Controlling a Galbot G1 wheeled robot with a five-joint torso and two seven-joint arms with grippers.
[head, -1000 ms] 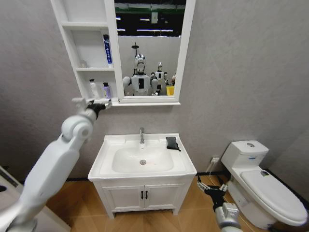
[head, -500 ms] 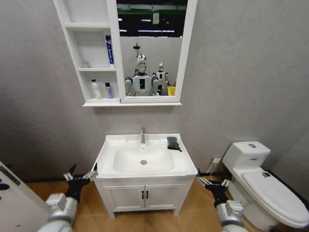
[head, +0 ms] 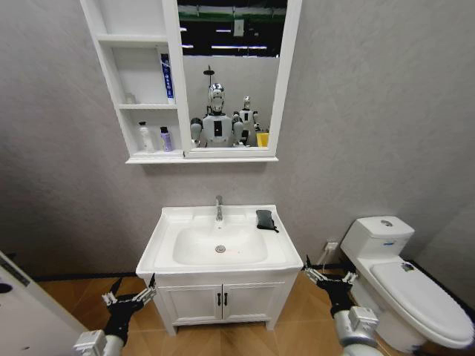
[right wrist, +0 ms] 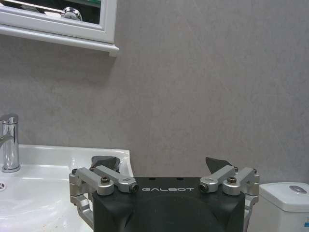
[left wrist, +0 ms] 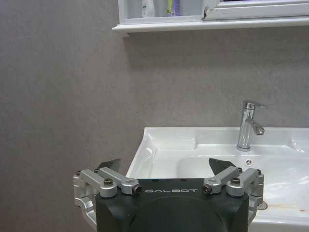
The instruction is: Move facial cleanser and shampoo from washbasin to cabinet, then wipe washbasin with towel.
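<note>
Beside washbasin [head: 167, 222] — both tools [head: 130, 299] [head: 327, 277] wide open, empty

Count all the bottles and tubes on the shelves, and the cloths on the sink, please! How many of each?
Bottles on the cabinet's lowest shelf: 2, a white one and a purple one.
Tubes on the middle shelf: 1, a blue and white one.
Cloths on the washbasin: 1, the dark towel behind the bowl, on the side nearer the toilet.
Total: 4.

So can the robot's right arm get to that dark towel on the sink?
Probably yes: the towel lies uncovered on the washbasin's right rear corner, and the open right gripper sits low beside it.
</note>
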